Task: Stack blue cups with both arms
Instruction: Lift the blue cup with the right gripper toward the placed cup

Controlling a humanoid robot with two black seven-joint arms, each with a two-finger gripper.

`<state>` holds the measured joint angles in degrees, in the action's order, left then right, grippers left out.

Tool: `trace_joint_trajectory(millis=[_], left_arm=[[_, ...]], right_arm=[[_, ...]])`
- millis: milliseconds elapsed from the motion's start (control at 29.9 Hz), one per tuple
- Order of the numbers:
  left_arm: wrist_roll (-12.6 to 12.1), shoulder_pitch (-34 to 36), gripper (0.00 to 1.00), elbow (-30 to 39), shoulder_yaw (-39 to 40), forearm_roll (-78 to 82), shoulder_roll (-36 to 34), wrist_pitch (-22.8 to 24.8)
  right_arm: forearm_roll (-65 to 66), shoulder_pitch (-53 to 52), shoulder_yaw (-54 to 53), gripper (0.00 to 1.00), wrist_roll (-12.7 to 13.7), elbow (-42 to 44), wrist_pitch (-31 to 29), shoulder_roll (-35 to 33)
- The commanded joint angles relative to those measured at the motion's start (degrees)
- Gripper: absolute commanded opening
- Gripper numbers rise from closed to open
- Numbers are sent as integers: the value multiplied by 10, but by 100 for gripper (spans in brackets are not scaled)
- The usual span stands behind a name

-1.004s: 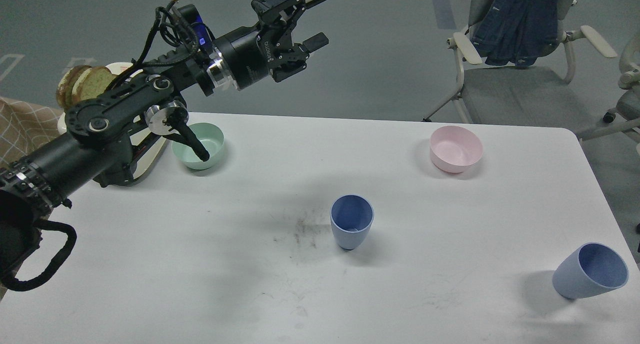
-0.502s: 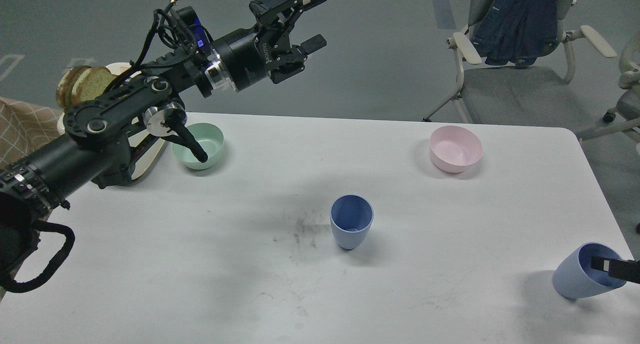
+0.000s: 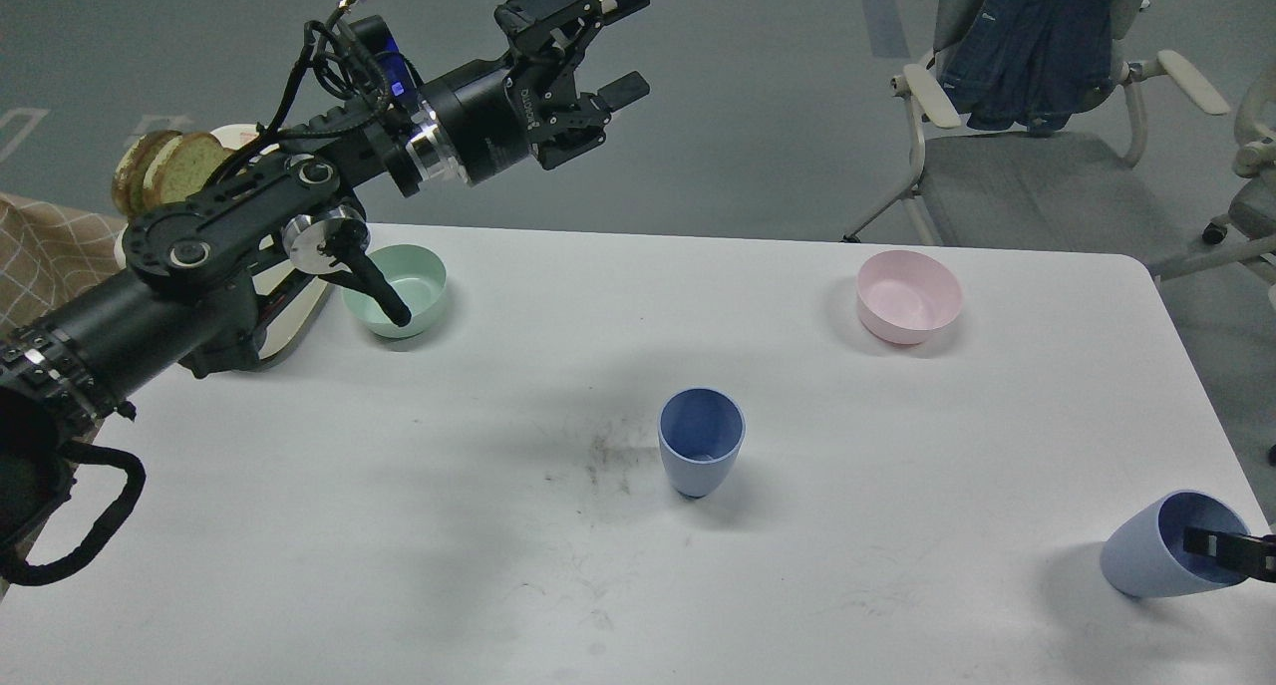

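Observation:
One blue cup point(image 3: 701, 444) stands upright in the middle of the white table point(image 3: 399, 525). The second blue cup point(image 3: 1141, 562) stands upright at the table's right edge, mouth facing up. My left gripper point(image 3: 620, 42) is open and empty, held high over the table's far edge, well left of both cups. Only a black fingertip of my right gripper point(image 3: 1211, 550) shows at the frame's right edge. It reaches into the right cup's mouth at the rim. The rest of that gripper is out of view.
A mint-green bowl point(image 3: 409, 286) stands at the back left, under my left arm. A pink bowl point(image 3: 909, 296) stands at the back right. A plate with bread point(image 3: 159, 167) is at the far left. Office chairs point(image 3: 1037, 117) stand beyond the table.
A finger of my right gripper has come in from the right edge into the right cup's mouth, and the cup has shifted slightly lower. My left arm has barely moved.

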<state>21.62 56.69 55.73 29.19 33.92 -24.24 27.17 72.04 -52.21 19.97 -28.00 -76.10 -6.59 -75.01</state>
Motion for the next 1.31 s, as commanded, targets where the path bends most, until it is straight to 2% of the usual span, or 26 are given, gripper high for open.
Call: trace_joint_trajectory(millis=[0,234,402,636,837,938,1138,1272], left_arm=[[0,-1,92,1,0,0,1,0],[0,-4,92,1,1,0,2,-1],[-1,-4,92,1,0,0,2,1],[-4,-3,92,0,0,0,0,-1],[-4,-4,92,-1,0,0,1,-5],[-4,-4,92,-1,0,-1,1,-5],[-4,-3,92,-4,0,-1,-1,-5],[-4,-3,92,-4,0,-1,-1,-5]], right_arm=[[-1,-4,-6,0,0,-4,0,-2],[11,-83,-43,0,0,-10,-11,-34],[77,-195,-41,0,0,7,-48,12],[74,-332,-21,0,0,98,-106,193],[-19,-482,163,0,0,86,-103,366],[-52,-510,193,0,0,72,-101,428],[-58,-547,201,0,0,11,-119,488],[-65,-568,205,0,0,2,-142,508]])
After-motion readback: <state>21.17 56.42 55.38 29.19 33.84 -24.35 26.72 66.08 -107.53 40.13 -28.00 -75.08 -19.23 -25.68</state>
